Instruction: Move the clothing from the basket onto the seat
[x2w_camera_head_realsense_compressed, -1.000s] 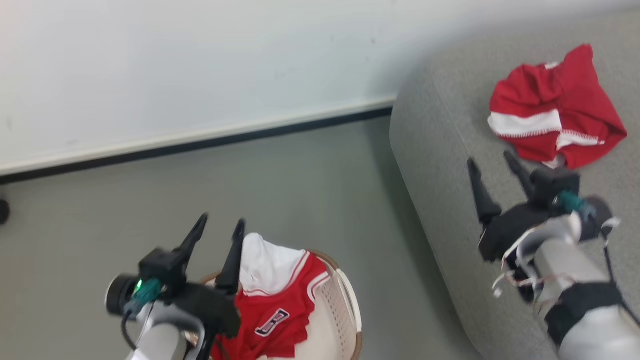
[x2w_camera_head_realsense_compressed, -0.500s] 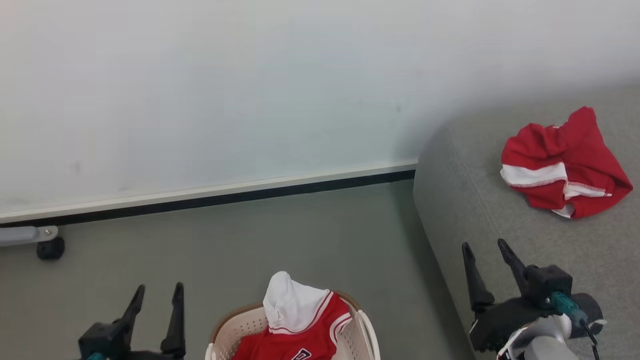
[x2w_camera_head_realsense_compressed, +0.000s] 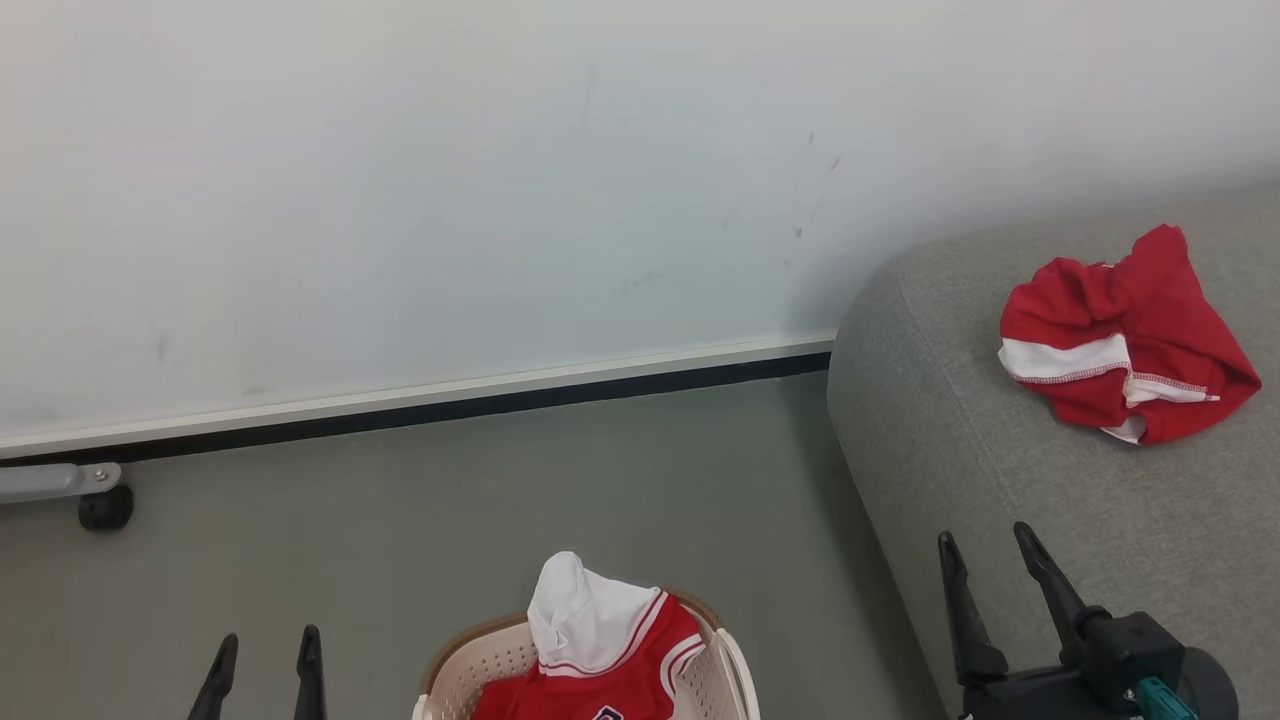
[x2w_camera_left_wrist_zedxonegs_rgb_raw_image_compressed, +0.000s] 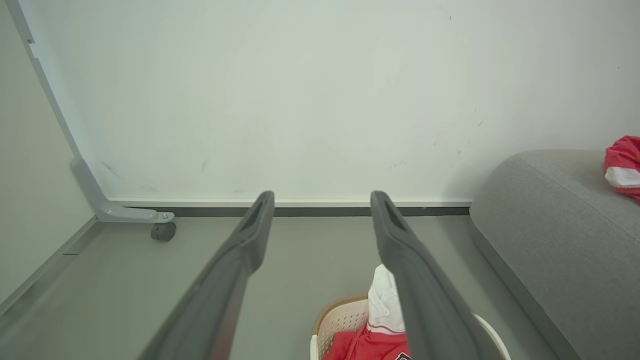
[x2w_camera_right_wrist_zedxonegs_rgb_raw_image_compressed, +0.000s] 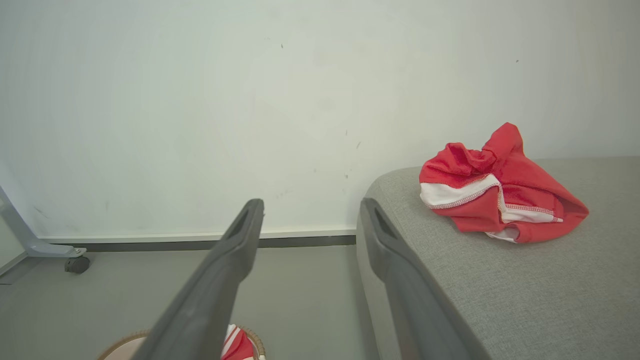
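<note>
Red garment (x2w_camera_head_realsense_compressed: 1125, 340) on the seat (x2w_camera_head_realsense_compressed: 1000, 480), right of the basket (x2w_camera_head_realsense_compressed: 470, 670) holding a jersey (x2w_camera_head_realsense_compressed: 600, 650); left tool (x2w_camera_head_realsense_compressed: 268, 640), right tool (x2w_camera_head_realsense_compressed: 983, 535) wide, empty.

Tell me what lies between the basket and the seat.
Bare grey floor is all that separates the basket from the seat, as the head view shows.
</note>
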